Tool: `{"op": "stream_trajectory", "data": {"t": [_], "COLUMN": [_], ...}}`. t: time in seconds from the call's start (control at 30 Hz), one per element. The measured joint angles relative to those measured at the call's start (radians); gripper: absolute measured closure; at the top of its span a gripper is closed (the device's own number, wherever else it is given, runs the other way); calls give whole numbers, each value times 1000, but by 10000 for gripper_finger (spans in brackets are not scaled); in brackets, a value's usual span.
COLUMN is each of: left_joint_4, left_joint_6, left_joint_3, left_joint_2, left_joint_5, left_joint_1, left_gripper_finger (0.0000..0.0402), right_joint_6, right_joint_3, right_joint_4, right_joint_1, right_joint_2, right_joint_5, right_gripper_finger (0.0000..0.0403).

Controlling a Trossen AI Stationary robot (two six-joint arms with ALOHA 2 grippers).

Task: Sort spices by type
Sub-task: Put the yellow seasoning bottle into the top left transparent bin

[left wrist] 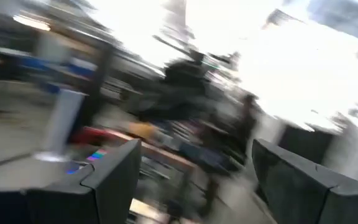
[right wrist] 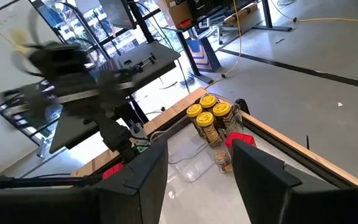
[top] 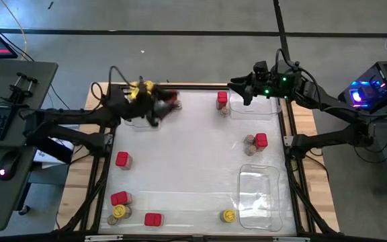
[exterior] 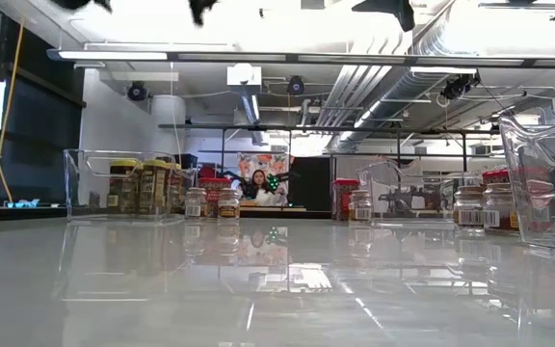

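The table point(top: 193, 161) carried scattered spices. A red box point(top: 122, 159) stood alone at the left edge, and another red box point(top: 153, 219) near the front. In the front left corner a red box point(top: 119, 198) and a yellow jar point(top: 118, 212) stood close together. A lone yellow jar point(top: 228, 216) sat just beside the front right tray point(top: 261, 195), which looked empty. A red box point(top: 261, 140) touched a brown jar point(top: 250, 141) at the right side. A red box point(top: 222, 99) stood at the back beside the back right tray point(top: 255, 107).

The left gripper point(top: 161, 107) hung above the back left tray point(top: 140, 119), its jaws wide with nothing between them; its own wrist view was smeared, showing only the two fingers point(left wrist: 114, 180) apart. The right gripper point(top: 237, 89) hung over the back edge near the right tray, jaws partly apart and holding nothing.

The right wrist view showed the yellow jars point(right wrist: 207, 118) grouped in the back left tray, with a red box point(right wrist: 238, 138) beside them. From above the left arm partly hid them. The low view showed the same tray point(exterior: 123, 183) with its jars in profile, other jars point(exterior: 210, 202) further along, and a person point(exterior: 257, 186) in the room behind.
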Motion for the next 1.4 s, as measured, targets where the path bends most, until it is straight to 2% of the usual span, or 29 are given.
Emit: {"op": "stream_trajectory", "data": {"t": [0.07, 0.13, 0.2, 0.27, 0.37, 0.43, 0.57, 0.67, 0.8, 0.87, 1.0, 1.23, 1.4], "left_joint_4": [-185, -462, -762, -1021, -1260, -1298, -1377, -1508, -1686, -1691, -1649, -1802, -1817], "left_joint_6": [100, 211, 302, 369, 373, 252, 3, 31, 3, -32, -126, -317, -519], "left_joint_3": [96, 211, 332, 432, 526, 539, 538, 538, 536, 536, 538, 621, 640], "left_joint_2": [8, 8, 8, 7, -3, -18, -42, -47, -39, -30, 18, 224, 310], "left_joint_5": [154, 230, 194, 100, -33, -59, -31, 40, 46, 31, 67, 153, 128], "left_joint_1": [-53, -107, -166, -223, -298, -331, -370, -382, -382, -382, -415, -658, -870], "left_gripper_finger": [112, 112, 112, 112, 112, 112, 112, 112, 112, 112, 112, 112, 112], "right_joint_6": [0, 2, 18, 43, 58, 60, 44, 51, 73, 68, 18, -83, -141], "right_joint_3": [0, 0, 0, 0, 0, 0, 0, 0, 0, 0, 0, 0, 0], "right_joint_4": [0, 0, 1, 8, 50, 89, 134, 153, 164, 161, 154, 111, 55], "right_joint_1": [0, 0, 0, 5, 35, 59, 88, 96, 96, 96, 96, 96, 95], "right_joint_2": [0, 0, 0, 2, 17, 33, 66, 93, 121, 127, 134, 135, 135], "right_joint_5": [0, 0, -6, -8, -8, -10, 4, 19, 12, -8, -34, -77, -95], "right_gripper_finger": [231, 231, 231, 231, 231, 231, 231, 231, 231, 231, 231, 231, 231]}}
